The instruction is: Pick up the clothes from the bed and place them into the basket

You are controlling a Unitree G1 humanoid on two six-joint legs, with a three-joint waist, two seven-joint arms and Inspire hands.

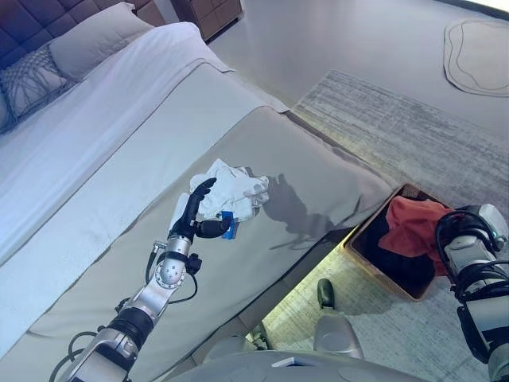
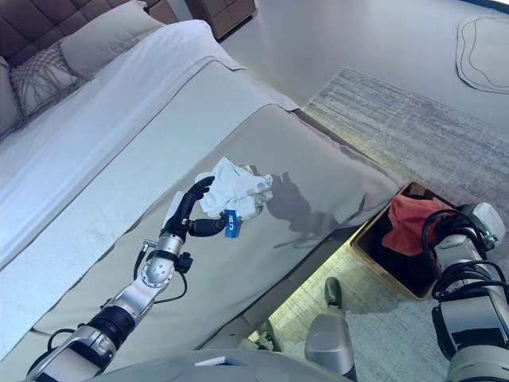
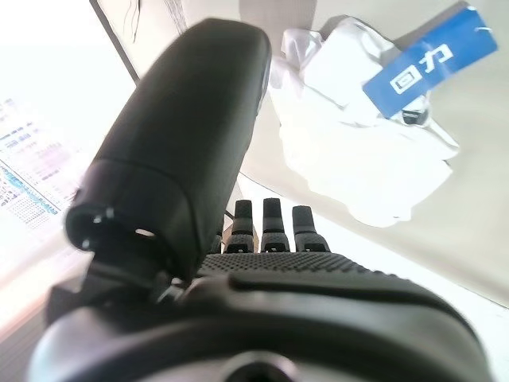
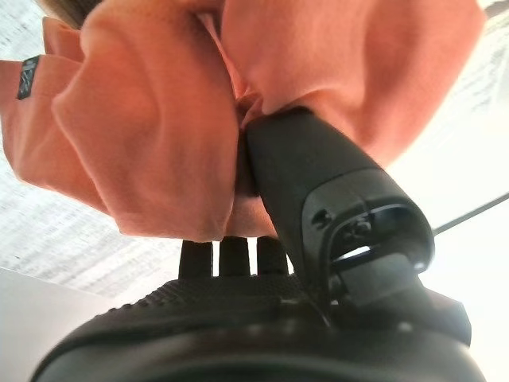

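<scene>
A crumpled white garment [image 1: 235, 188] with a blue tag [image 1: 229, 225] lies on the beige bed cover [image 1: 318, 183] near the bed's foot. My left hand [image 1: 194, 212] is open in the air above its near-left edge, fingers straight, thumb reaching toward the tag. The left wrist view shows the garment [image 3: 358, 159] past the thumb [image 3: 199, 119]. My right hand [image 4: 318, 183] is shut on an orange garment [image 4: 143, 127], thumb pinching a fold. That garment [image 1: 412, 223] hangs over the dark inside of the brown basket [image 1: 378, 275], which stands on the floor beside the bed.
Pillows [image 1: 87, 36] lie at the bed's head, with a white sheet [image 1: 95, 119] along the far side. A grey rug [image 1: 398, 119] lies under and behind the basket. A dresser [image 1: 208, 12] stands at the back, and a pale round mat [image 1: 477, 52] lies far right.
</scene>
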